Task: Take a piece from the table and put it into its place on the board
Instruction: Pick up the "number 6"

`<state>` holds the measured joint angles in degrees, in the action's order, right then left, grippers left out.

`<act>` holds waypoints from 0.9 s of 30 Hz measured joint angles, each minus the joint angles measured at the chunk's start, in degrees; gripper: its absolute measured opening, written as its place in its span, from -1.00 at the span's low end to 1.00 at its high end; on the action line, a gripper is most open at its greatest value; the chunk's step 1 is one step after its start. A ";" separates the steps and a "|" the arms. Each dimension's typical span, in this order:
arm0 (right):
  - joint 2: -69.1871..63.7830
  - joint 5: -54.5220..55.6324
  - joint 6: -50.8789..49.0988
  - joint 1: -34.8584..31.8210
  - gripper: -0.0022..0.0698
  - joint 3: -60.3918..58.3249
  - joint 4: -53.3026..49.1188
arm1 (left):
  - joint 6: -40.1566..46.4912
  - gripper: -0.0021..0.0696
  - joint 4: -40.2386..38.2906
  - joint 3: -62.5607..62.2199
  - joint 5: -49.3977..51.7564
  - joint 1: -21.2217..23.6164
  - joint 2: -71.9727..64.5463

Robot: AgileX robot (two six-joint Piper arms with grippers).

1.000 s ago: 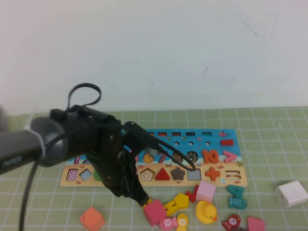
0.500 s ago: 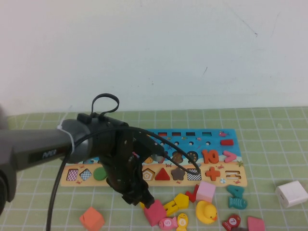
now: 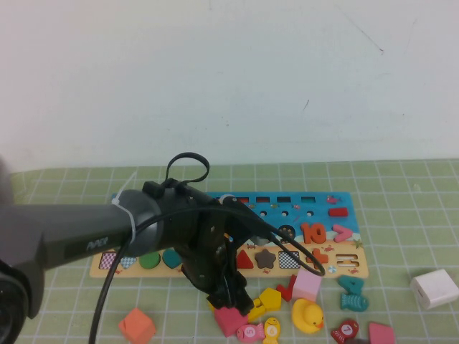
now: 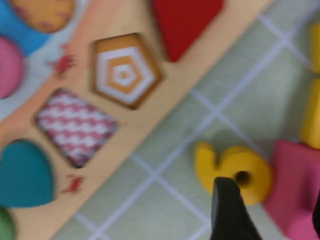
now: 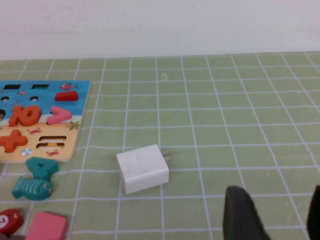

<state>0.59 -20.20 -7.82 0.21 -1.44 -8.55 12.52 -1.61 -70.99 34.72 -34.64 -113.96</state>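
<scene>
The piece, a yellow "6" [image 4: 235, 167], lies flat on the green mat just off the board's tan strip [image 4: 170, 107] and against a pink block [image 4: 295, 190]. My left gripper [image 4: 272, 215] hangs over it, open. One finger [image 4: 227, 212] overlaps the 6's round end and the other shows at the frame edge past the pink block. In the high view the left gripper [image 3: 238, 297] is at the front edge of the board [image 3: 344, 266] and covers most of the piece. My right gripper [image 5: 279, 220] is open and empty above bare mat.
Loose pieces crowd the mat in front of the board: a yellow pentagon block [image 3: 270, 295], a yellow duck [image 3: 307, 315], a light pink cube [image 3: 307, 285], an orange block [image 3: 136, 326] and a teal fish [image 3: 353, 292]. A white plug adapter [image 3: 434, 288] lies at the right.
My left arm has swung to the right along the board's front edge, and its gripper now sits over the loose pieces by the pink block. The right side is unchanged.
</scene>
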 joint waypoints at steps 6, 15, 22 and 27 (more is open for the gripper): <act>0.00 0.00 0.00 0.00 -0.15 0.00 0.00 | -5.97 -0.03 6.01 0.00 -0.31 0.00 0.00; 0.00 -0.03 0.00 0.00 -0.15 0.00 0.00 | -9.56 -0.03 7.57 0.00 -0.54 0.00 0.00; 0.00 -0.03 0.00 0.00 -0.15 0.00 0.00 | -9.77 -0.03 8.98 0.00 -1.88 0.00 -1.32; 0.00 -0.03 0.00 0.00 -0.15 0.00 0.00 | -10.02 -0.03 9.55 0.00 -1.74 0.00 -2.67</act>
<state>0.59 -20.23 -7.82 0.21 -1.44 -8.55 2.50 7.94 -70.99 32.98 -34.64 -116.63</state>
